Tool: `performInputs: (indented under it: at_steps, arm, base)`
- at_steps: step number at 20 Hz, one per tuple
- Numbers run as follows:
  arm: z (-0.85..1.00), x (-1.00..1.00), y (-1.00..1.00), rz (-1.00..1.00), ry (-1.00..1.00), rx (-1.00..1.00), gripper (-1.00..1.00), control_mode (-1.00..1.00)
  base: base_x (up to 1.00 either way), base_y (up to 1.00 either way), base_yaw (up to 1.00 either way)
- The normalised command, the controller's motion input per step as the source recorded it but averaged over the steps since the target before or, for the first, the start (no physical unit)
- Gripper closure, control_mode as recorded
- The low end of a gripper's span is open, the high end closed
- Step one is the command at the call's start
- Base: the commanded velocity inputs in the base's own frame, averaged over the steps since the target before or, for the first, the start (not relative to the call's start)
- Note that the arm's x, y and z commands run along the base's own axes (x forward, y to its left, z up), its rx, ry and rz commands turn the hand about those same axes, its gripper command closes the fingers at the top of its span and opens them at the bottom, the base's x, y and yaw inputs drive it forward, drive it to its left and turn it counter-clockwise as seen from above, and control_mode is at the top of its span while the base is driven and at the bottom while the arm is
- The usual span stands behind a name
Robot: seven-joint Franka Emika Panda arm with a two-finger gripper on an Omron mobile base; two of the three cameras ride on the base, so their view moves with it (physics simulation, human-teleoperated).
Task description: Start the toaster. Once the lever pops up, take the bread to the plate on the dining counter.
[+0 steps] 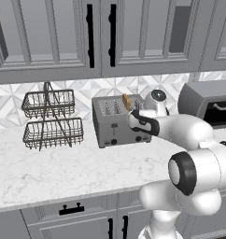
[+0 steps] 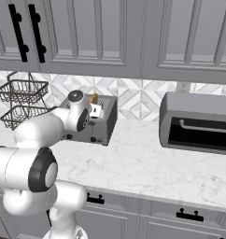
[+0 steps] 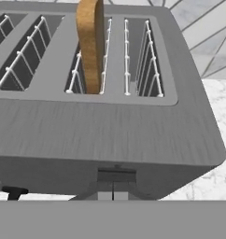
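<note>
The robot's two-finger claw [image 3: 113, 192] is sitting clenched, empty, right at the front of the boxy grey metal four-slot toaster [image 1: 116, 122] on the white marble worktop [image 1: 68, 168]. One thin golden-tan bread slice [image 3: 91, 44] is standing upright in the third slot, poking above the top; the other three slots are showing only wire guides.

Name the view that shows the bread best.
The hand view: the bread stands upright in a slot of the toaster, close up. Both base views show just a small tan sliver above the toaster, beside the arm.
</note>
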Motion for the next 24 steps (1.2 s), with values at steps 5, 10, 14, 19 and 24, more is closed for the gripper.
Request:
performInputs:
  at_steps: [5,10,14,19,24]
  arm:
    - [-0.10,0.07,0.00,0.00,0.00,0.00,1.00,-1.00]
    - [-0.20,0.00,0.00,0.00,0.00,0.00,1.00,-1.00]
    - [-0.12,0.04,0.00,0.00,0.00,0.00,1.00,-1.00]
    - [-0.15,0.06,0.00,0.00,0.00,0.00,1.00,-1.00]
    - [-0.26,0.00,0.00,0.00,0.00,0.00,1.00,-1.00]
  base:
    - [0.00,0.00,0.00]
    - [0.00,0.00,0.00]
    - [0.00,0.00,0.00]
    - [0.00,0.00,0.00]
    - [0.00,0.00,0.00]
